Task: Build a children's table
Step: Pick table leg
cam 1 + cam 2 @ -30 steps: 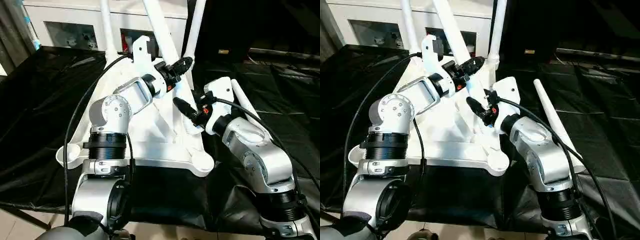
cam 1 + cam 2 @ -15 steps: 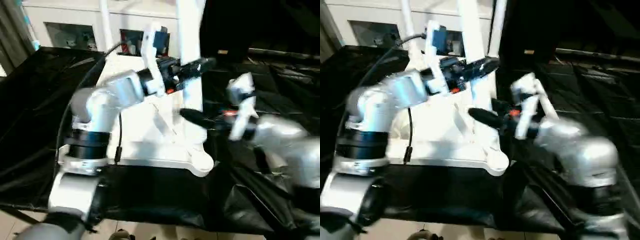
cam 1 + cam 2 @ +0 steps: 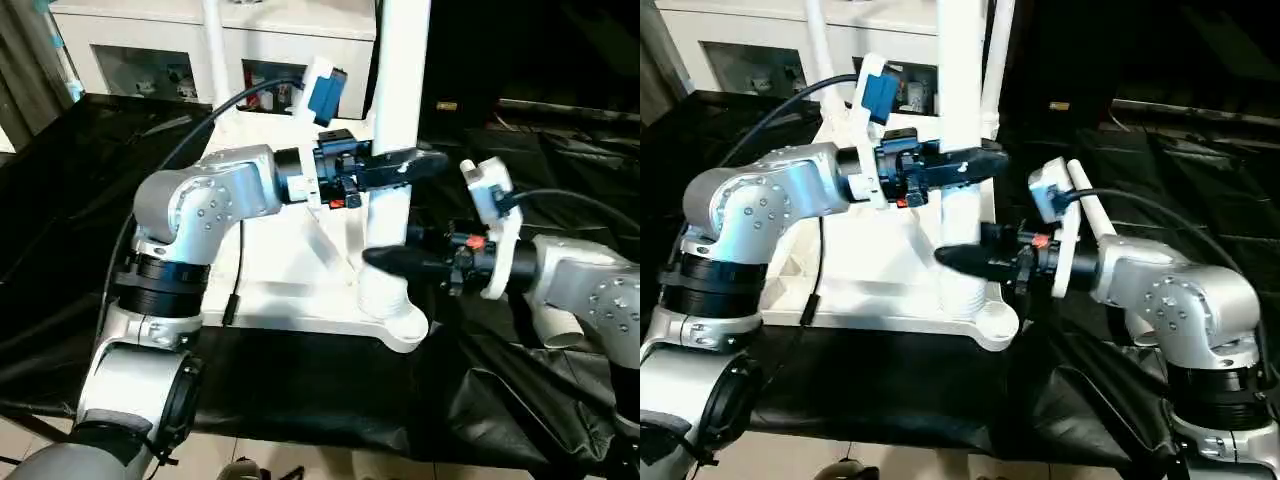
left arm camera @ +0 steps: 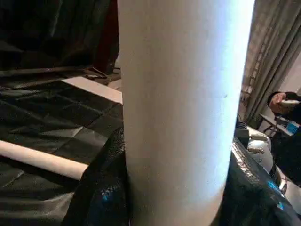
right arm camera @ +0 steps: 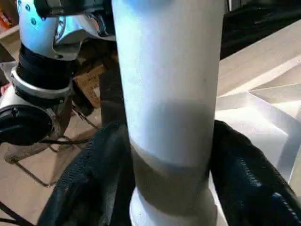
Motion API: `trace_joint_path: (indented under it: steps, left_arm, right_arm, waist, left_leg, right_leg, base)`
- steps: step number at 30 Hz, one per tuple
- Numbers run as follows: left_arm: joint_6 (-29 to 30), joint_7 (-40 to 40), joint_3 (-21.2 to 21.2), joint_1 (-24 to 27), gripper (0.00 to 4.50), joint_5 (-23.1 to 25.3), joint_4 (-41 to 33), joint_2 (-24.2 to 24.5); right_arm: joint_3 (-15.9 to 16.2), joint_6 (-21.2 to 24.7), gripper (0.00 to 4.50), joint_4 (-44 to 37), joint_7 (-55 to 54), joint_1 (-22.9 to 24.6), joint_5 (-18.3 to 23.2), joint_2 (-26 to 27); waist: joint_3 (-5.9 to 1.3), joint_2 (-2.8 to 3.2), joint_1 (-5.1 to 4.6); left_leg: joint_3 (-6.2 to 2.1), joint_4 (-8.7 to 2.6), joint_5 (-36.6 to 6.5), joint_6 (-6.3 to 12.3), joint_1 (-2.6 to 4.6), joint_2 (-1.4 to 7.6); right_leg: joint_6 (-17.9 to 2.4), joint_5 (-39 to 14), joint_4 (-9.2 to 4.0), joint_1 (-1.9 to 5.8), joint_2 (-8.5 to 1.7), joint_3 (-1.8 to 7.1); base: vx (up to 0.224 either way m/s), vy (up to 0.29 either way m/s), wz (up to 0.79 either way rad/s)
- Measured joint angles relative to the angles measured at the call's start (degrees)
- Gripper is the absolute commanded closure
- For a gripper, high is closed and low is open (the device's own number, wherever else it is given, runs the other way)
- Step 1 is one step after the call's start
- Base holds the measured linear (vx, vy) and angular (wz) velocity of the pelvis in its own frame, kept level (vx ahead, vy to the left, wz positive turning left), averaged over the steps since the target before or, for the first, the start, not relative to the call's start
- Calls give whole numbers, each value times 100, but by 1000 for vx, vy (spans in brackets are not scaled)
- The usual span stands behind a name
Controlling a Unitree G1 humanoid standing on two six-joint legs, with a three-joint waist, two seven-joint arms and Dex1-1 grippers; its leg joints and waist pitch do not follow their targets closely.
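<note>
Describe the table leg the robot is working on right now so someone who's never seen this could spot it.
Find the white tabletop lying underside up on the black cloth. At its near right corner a thick white leg stands upright, with the left gripper clamped around it higher up and the right gripper lower. Another leg lies flat on the cloth.

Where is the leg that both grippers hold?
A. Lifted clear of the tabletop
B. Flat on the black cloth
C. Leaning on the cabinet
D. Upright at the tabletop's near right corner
D: the leg stands upright, its foot at the tabletop's near right corner.
</note>
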Motion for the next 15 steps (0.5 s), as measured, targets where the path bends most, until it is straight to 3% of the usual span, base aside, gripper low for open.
trace_joint_path:
  steps: [8,9,12,15]
  left_arm:
    - [32,-80,5,-19,264,-77,87,36]
    - [32,-75,9,-19,208,-77,93,34]
    - [28,243,104,-58,194,-27,245,-64]
    - [27,851,301,-184,151,54,553,-306]
  right_arm:
    - [101,21,254,-17,-47,0,1,-25]
    - [101,21,257,-17,-58,0,1,-25]
    - [92,9,257,0,-193,-2,-17,6]
    - [-8,-54,260,153,-471,-57,-159,83]
  waist:
    - [0,0,1]
    - [0,0,1]
    - [0,0,0]
    - [0,0,7]
  left_leg:
    - [0,0,0,0,0,0]
    - [0,1,0,0,0,0]
    - [-1,4,0,0,0,0]
    - [-1,12,0,0,-6,0]
  right_leg:
    - [0,0,1,0,0,0]
    - [0,0,1,0,0,0]
    - [-1,1,3,0,0,0]
    - [-1,3,5,0,0,0]
  base:
    - [0,0,0]
    - [0,0,0]
    - [0,0,0]
    - [0,0,0]
